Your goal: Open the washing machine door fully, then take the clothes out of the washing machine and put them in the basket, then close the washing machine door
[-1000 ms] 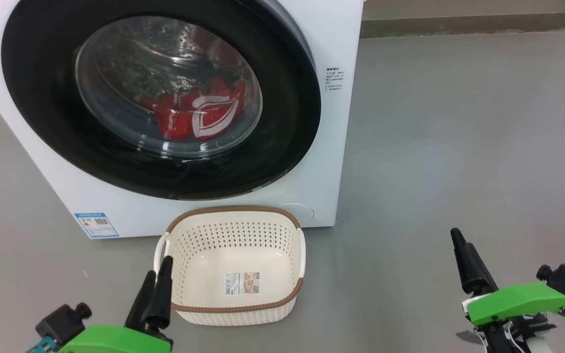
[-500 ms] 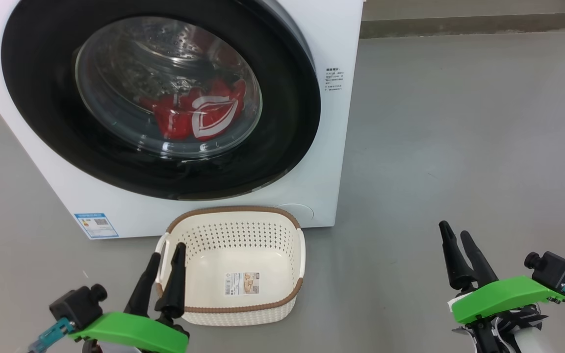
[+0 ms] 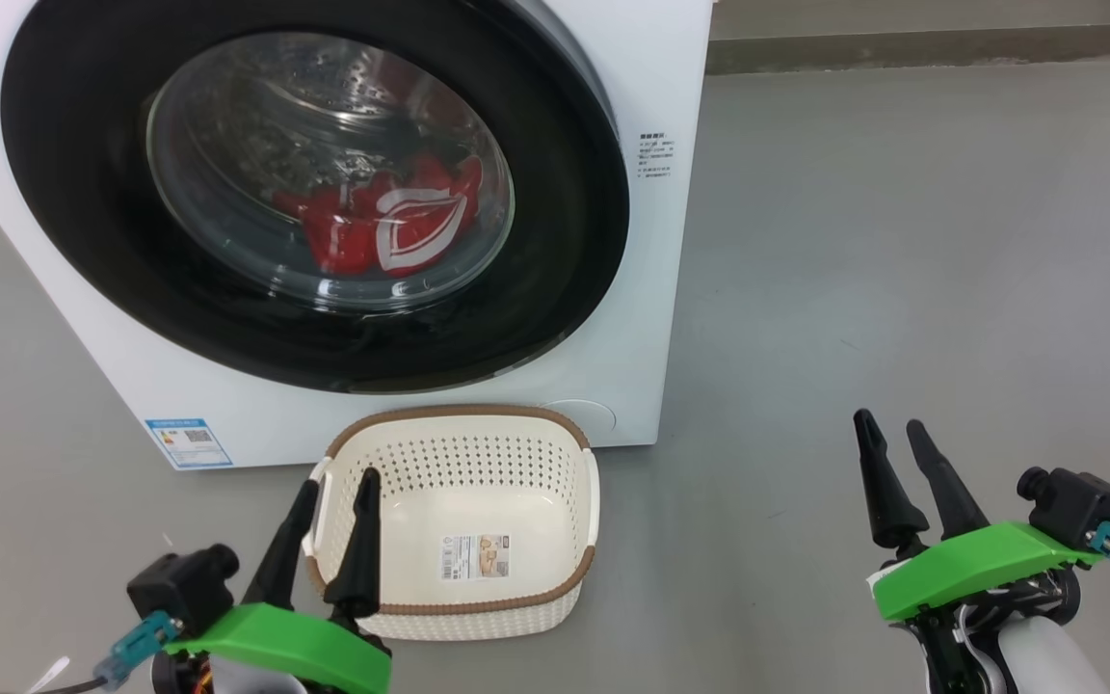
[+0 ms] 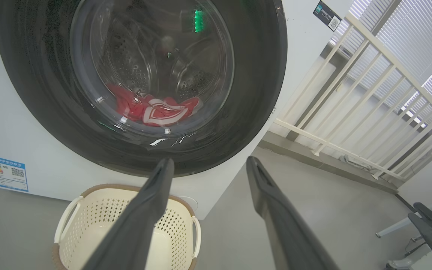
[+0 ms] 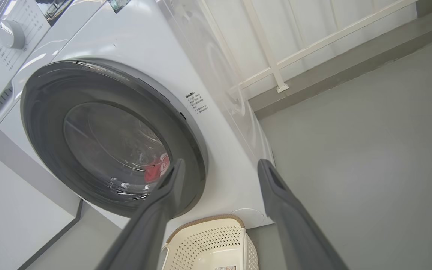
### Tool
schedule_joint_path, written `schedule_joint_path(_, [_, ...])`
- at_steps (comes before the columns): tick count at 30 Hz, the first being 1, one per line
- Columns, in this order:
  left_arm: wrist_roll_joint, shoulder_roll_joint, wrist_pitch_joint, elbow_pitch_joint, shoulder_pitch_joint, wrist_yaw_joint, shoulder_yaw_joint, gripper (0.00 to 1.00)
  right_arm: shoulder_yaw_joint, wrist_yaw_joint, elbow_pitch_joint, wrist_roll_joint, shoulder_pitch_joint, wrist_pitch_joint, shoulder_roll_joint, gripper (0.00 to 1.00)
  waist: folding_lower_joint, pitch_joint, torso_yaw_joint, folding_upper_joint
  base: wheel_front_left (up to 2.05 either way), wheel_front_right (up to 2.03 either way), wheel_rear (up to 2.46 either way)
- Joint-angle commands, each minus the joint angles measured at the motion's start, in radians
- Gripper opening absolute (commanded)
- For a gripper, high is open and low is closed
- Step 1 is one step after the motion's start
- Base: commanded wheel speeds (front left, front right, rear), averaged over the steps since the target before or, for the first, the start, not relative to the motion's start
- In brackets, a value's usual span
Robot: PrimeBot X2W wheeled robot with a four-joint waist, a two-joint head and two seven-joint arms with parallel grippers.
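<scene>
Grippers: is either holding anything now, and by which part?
Nothing is held: the left gripper and the right gripper are both open and empty. The clothes lie inside the washing machine.

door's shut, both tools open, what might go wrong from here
1. The left tool hovers near the basket handle; lifting, it may snag it.
2. The washing machine door has a glossy rim, so a tool might slip off.
3. The basket is small; the clothes pulled out may drop beside it.

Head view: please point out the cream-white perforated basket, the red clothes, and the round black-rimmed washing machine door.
Cream-white perforated plastic basket point(image 3: 463, 413): head view, brown far rim.
Bright red clothes point(image 3: 338, 241): head view, red fold behind glass.
Round black-rimmed washing machine door point(image 3: 73, 193): head view, glossy black rim.
</scene>
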Motion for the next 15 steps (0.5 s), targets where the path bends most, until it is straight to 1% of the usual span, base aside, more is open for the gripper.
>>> schedule_joint_path(1, [0.037,0.017,-0.016,-0.019,-0.058,0.010,0.017,1.00,0.023,-0.001,-0.029,-0.033,-0.058,-0.015,-0.011,1.00,-0.0001,0.000,0.000,0.0000,0.00,0.00,0.00])
schedule_joint_path(15, [0.193,0.019,-0.058,-0.014,-0.092,0.036,-0.002,1.00,0.041,-0.001,-0.030,-0.177,-0.085,-0.056,-0.015,1.00,-0.0001,0.001,0.001,0.0000,0.00,0.00,0.00])
